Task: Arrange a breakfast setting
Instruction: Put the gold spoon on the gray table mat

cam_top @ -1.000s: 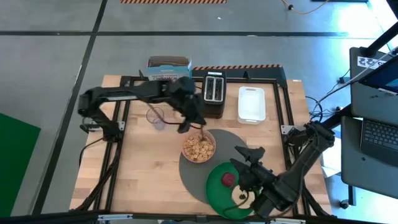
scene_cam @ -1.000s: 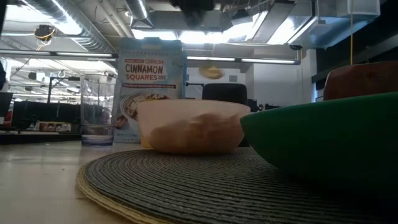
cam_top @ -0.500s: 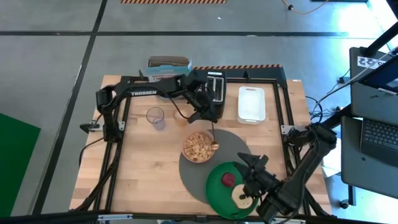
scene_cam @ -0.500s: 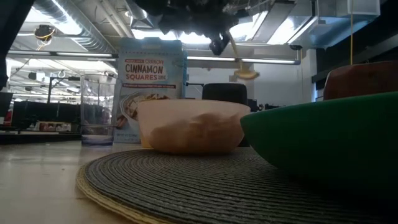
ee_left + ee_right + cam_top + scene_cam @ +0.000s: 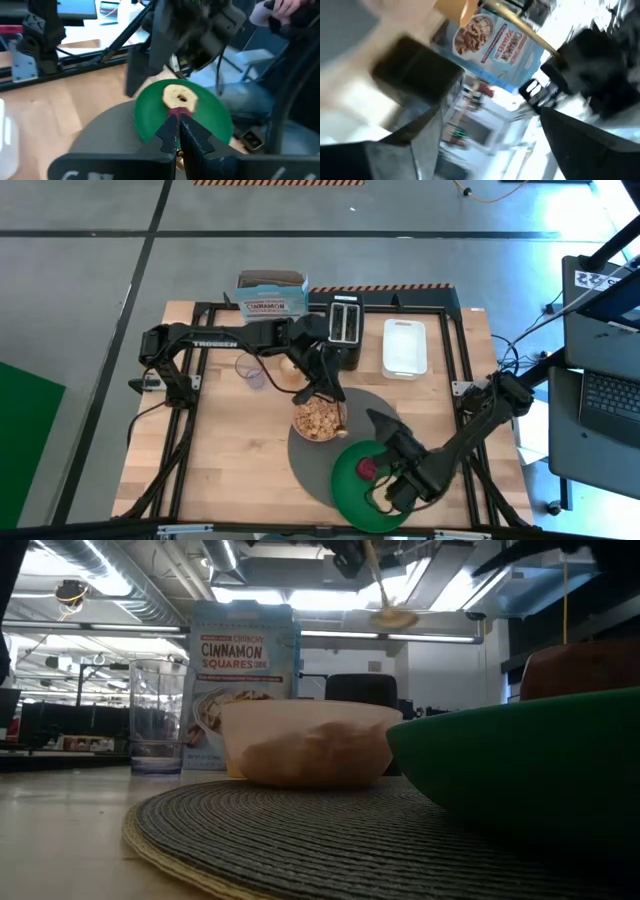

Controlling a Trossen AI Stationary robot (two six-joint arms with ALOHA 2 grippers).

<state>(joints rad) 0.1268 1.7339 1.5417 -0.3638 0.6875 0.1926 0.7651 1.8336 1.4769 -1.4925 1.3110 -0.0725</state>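
A pinkish bowl of cereal and a green plate rest on the round grey placemat. The plate carries a red apple and a tan bagel. My left gripper hovers over the bowl's far rim, shut on a small golden spoon. My right gripper hangs open over the plate's far side, with nothing between its fingers. My left gripper pinches the upper end of the spoon's handle between its two shut fingers, coming from above and slanting down. The spoon hangs below the fingers with its scoop end lowest, tilted, lifted clear above the bowl.
A black toaster, a white tray and a cereal box stand along the far edge. A drinking glass stands left of the bowl. A person is beyond the table past the plate.
My left gripper, still shut on the spoon, has swung from the bowl's left side toward the toaster, then come back toward the near edge over the bowl's far rim. My right gripper has rolled and sunk over the plate, and its arm now covers the bagel from above.
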